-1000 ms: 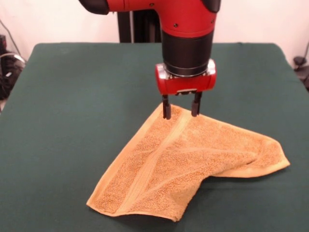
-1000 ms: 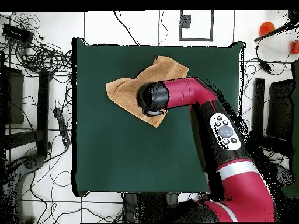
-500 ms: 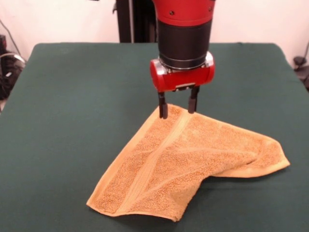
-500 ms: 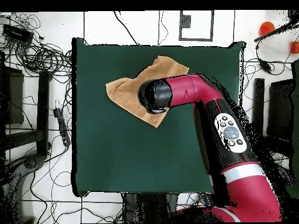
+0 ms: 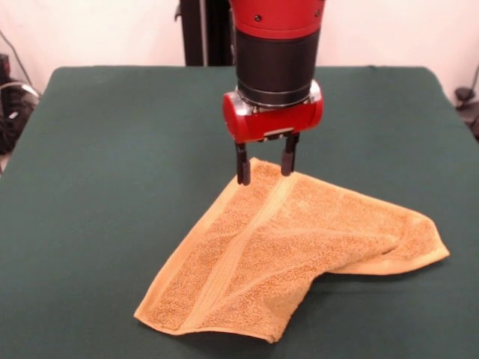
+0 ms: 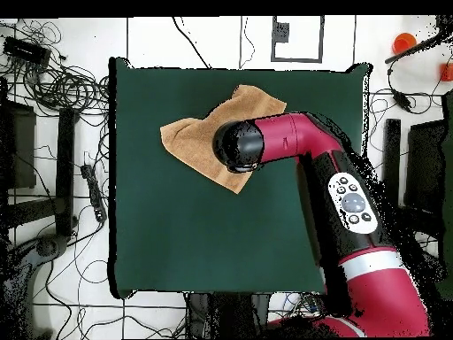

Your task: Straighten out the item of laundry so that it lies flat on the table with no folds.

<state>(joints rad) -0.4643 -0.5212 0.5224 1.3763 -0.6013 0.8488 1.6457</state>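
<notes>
White wall behind, pale tiled floor w/ tangled cables.

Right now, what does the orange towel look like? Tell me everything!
The towel is golden-orange and fuzzy like terry cloth, with a paler woven band running across it. It lies crumpled on the green table, one side folded over, so it isn't flat. The open gripper hangs at its far corner, one finger on each side.

Green felt table, one towel on it.

Golden-orange towel lies rumpled on the near right part of the table in the front view; one part folded over, a paler band running diagonally across it. Remaining green cloth around it bare.
</notes>
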